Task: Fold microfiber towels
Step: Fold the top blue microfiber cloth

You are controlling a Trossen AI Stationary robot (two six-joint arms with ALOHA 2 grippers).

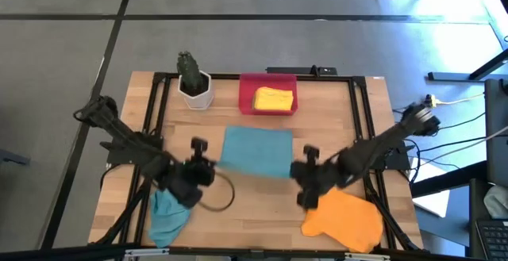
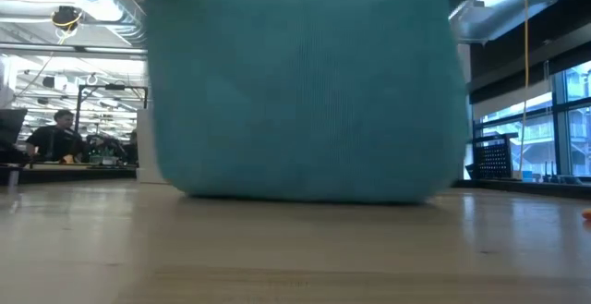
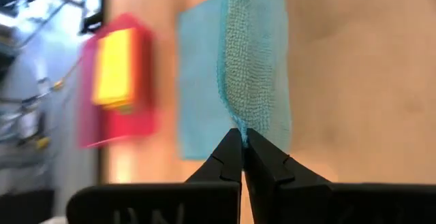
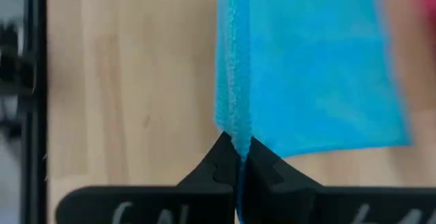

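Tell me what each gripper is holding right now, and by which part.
Both hold the same teal towel: the left gripper and the right gripper are each shut on an end of its near edge, lifting it off the table.

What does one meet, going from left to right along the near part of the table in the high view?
Crumpled teal towel → left hand → held teal towel → right hand → orange towel.

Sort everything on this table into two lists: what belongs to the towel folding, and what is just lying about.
Part of the job:
- teal towel, pinched by left gripper and right gripper
- second teal towel
- orange towel
- yellow towel
- red tray

Just lying about:
- potted cactus
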